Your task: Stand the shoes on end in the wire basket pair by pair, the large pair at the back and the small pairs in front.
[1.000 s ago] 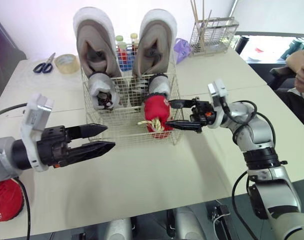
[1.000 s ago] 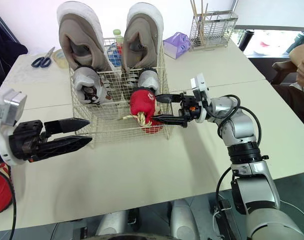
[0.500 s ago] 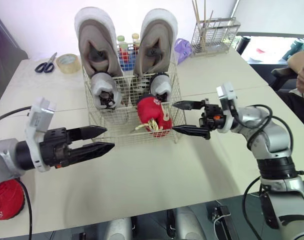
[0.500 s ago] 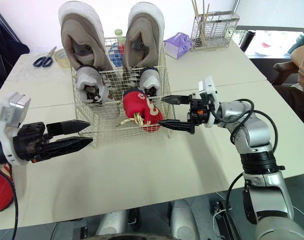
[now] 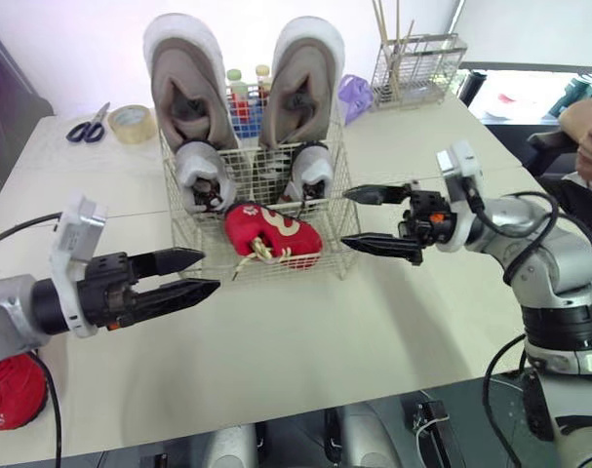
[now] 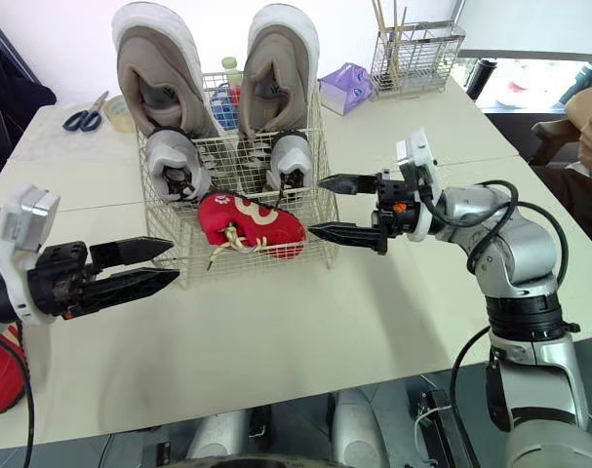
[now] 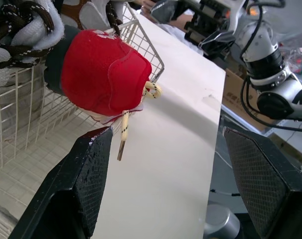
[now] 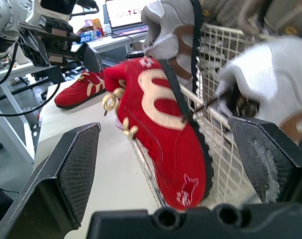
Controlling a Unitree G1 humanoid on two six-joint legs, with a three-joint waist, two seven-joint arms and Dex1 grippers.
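The wire basket (image 5: 335, 156) stands mid-table with two large beige shoes (image 5: 183, 88) on end at its back and two small grey-white shoes (image 5: 203, 175) in front of them. A small red shoe (image 5: 273, 232) lies tipped on its side at the basket's front, its yellow lace hanging out. My right gripper (image 5: 346, 217) is open just right of the basket, clear of the shoe. My left gripper (image 5: 210, 270) is open, well above the table at the basket's front left, holding nothing. The other red shoe (image 5: 11, 390) lies at the near-left table edge.
Scissors (image 5: 85, 125) and a tape roll (image 5: 132, 123) lie at the back left. A wire rack with sticks (image 5: 414, 68) and a purple bag (image 5: 354, 96) stand at the back right. Bottles (image 5: 242, 97) stand behind the basket. A person's hand (image 5: 583, 132) is at the right edge.
My right gripper let go of the red shoe and drew back to the right. The shoe, upright a second ago, has toppled leftward onto its side. The left gripper has barely moved.
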